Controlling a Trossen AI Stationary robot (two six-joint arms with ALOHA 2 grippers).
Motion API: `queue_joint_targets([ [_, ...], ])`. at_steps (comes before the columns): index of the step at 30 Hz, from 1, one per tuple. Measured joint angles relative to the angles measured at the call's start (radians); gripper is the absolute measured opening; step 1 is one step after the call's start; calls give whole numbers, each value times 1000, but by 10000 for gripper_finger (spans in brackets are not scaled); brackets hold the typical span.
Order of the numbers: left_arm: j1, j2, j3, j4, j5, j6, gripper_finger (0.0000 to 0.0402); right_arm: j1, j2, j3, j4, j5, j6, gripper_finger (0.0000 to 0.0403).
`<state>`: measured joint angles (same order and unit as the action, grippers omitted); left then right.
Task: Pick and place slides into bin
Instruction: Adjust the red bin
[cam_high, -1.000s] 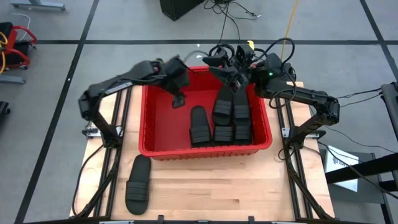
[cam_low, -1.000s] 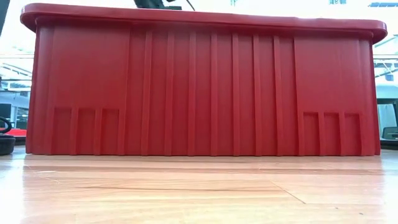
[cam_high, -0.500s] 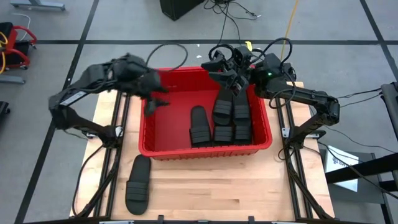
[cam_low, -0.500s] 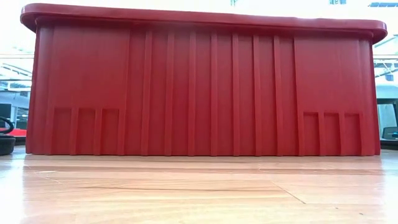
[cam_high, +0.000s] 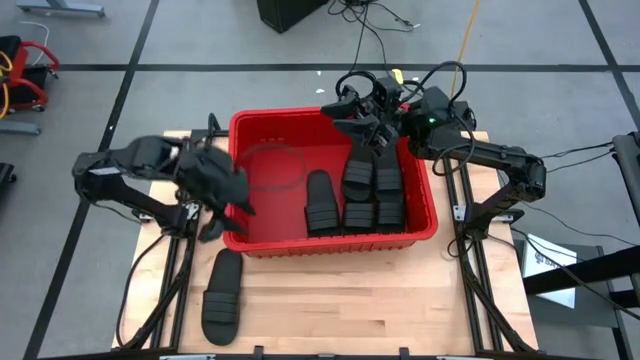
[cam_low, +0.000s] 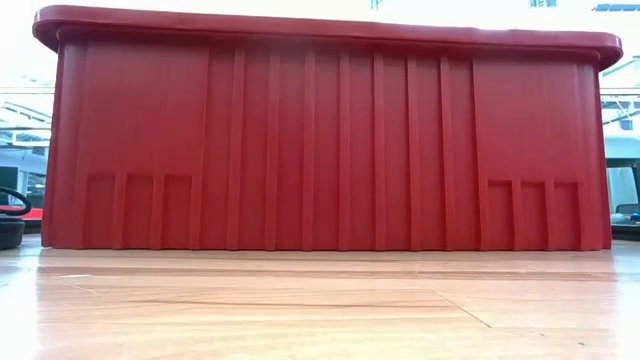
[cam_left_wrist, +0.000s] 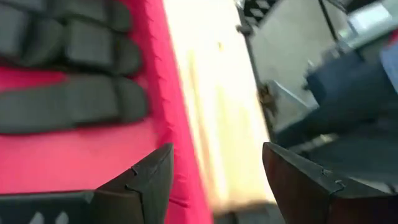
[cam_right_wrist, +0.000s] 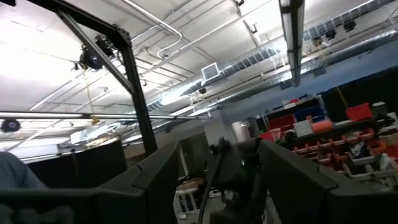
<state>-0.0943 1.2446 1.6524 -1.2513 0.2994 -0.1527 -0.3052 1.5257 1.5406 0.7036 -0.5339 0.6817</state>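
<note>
The red bin (cam_high: 240, 130) stands mid-table; its near wall (cam_low: 320, 150) fills the low view. Several black slides (cam_high: 358, 190) lie on its floor, also seen in the left wrist view (cam_left_wrist: 68, 109). One more slide (cam_high: 222, 295) lies flat on the table at the near left. My left gripper (cam_high: 226, 215) (cam_left_wrist: 217, 180) hangs open above the bin's left wall near its near-left corner, holding nothing. My right gripper (cam_high: 342, 105) (cam_right_wrist: 221, 177) stands open above the bin's far rim, pointing upward into the room.
Bare wooden table (cam_high: 380, 300) runs between the bin and the near edge. Black frame rails (cam_high: 185, 260) run along both table sides. Cables (cam_high: 400, 80) bunch above the right arm at the far edge. The bin's left half (cam_high: 270, 190) has free floor.
My left gripper has swung out of the bin's far-left part toward the table's left and near edges, turning as it went. It now hangs over the bin's left wall, still open. The slides have not moved.
</note>
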Motion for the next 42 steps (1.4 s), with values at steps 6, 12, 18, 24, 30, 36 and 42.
queue_joint_targets([
  [6, -143, -1, -116, 38, 57, -82, 239, 14, 0, 0, -5, -48, 41, 210],
  [12, -219, -1, -237, 153, 67, -140, 239, 35, 0, 0, -12, -48, 43, 210],
  [18, -255, -1, -376, 252, 52, -187, 239, 53, 0, 0, -31, -47, 47, 210],
  [24, -253, -2, -474, 275, -56, -209, 239, 59, 0, 0, -29, -48, 63, 210],
  [30, -235, -4, -483, 286, -215, -221, 239, 59, 0, 0, -27, -47, 68, 210],
  [36, -195, 0, -486, 304, -285, -220, 239, 59, 0, 0, -27, -47, 70, 210],
  [42, -181, 0, -486, 327, -145, -196, 239, 59, 0, 0, -27, -48, 70, 210],
])
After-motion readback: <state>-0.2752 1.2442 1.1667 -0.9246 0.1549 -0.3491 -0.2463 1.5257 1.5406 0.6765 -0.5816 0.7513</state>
